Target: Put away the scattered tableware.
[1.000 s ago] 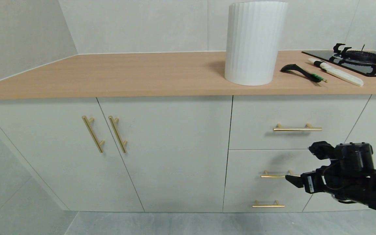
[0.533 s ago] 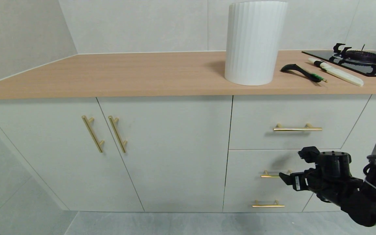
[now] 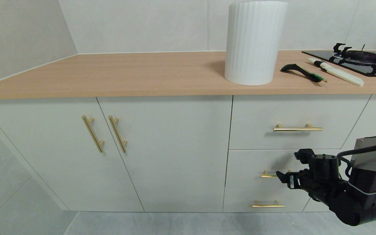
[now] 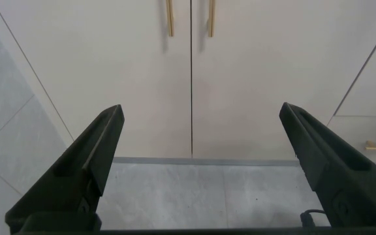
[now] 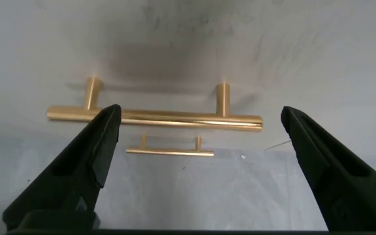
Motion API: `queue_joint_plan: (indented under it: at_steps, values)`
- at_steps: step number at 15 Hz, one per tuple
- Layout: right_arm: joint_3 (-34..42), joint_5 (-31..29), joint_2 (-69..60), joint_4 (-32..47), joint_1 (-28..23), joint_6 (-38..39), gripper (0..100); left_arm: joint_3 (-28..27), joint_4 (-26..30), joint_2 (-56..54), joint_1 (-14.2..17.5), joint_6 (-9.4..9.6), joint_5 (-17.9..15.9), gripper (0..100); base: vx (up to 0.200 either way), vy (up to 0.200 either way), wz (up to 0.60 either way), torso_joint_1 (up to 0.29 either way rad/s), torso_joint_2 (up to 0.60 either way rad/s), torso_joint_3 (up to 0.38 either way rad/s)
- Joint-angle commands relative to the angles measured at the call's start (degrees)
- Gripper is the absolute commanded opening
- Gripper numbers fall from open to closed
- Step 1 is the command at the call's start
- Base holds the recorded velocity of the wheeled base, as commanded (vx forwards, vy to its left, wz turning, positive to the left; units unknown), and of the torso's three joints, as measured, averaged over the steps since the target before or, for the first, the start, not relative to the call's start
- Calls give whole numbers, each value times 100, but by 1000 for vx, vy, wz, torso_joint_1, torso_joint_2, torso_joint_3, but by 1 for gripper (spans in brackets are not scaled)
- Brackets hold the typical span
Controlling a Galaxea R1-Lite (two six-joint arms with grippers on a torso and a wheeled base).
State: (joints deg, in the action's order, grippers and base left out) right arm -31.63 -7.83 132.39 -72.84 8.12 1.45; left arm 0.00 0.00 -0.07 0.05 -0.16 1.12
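Two utensils lie near the front edge of the countertop [image 3: 142, 75] toward its right end, between a white ribbed container [image 3: 253, 42] and the hob [image 3: 361, 58]: a black-handled tool [image 3: 302, 72], its green tip too small to make out, and a long white knife [image 3: 336, 72]. The right gripper [image 3: 290, 165], spread and empty, covers the right end of the middle drawer handle [image 3: 268, 176]; the left gripper [image 4: 201, 170], also spread, faces the cabinet doors [image 4: 253, 85].

LOCATION: kitchen | EVIDENCE: wood-look countertop [image 3: 142, 75]; black gas hob [image 3: 361, 58] set into it; pale cabinet doors [image 3: 165, 147] and drawers [image 3: 292, 111] with brass bar handles [image 3: 297, 129]; tiled wall [image 3: 135, 26]; knife [image 3: 341, 74] lying on countertop
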Motion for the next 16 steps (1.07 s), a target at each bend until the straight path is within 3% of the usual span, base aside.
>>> queue_joint_plan:
  at_steps: [1,16]
  values:
    - [-115,-44,156,-2,-3,4,100,0,0,7,4,-2,2,100,0,0,0,0,0,0]
    - [-62,-79,463,42,5,-31,100,0,0,7,4,-2,2,100,0,0,0,0,0,0]
